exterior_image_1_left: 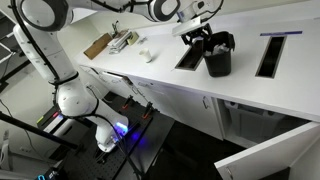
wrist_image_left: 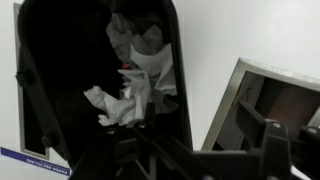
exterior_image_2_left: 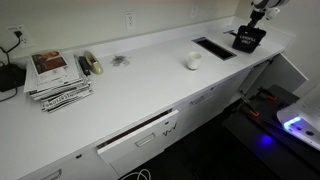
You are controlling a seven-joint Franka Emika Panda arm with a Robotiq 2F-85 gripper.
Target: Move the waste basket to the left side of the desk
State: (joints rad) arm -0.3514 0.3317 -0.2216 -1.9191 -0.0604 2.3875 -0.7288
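Waste basket [exterior_image_1_left: 219,60] likely light, stiff, thin-walled, paper [wrist_image_left: 128,90] inside; pinch the rim; gripper [exterior_image_1_left: 198,38] at rim, closure unclear.

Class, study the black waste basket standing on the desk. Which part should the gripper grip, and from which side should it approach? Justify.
Grip the rim of the waste basket, pinching one thin side wall and coming from straight above. It stands upright with its mouth open upward, and the body looks too wide to span. Choose a stretch of rim clear of the crumpled paper inside.
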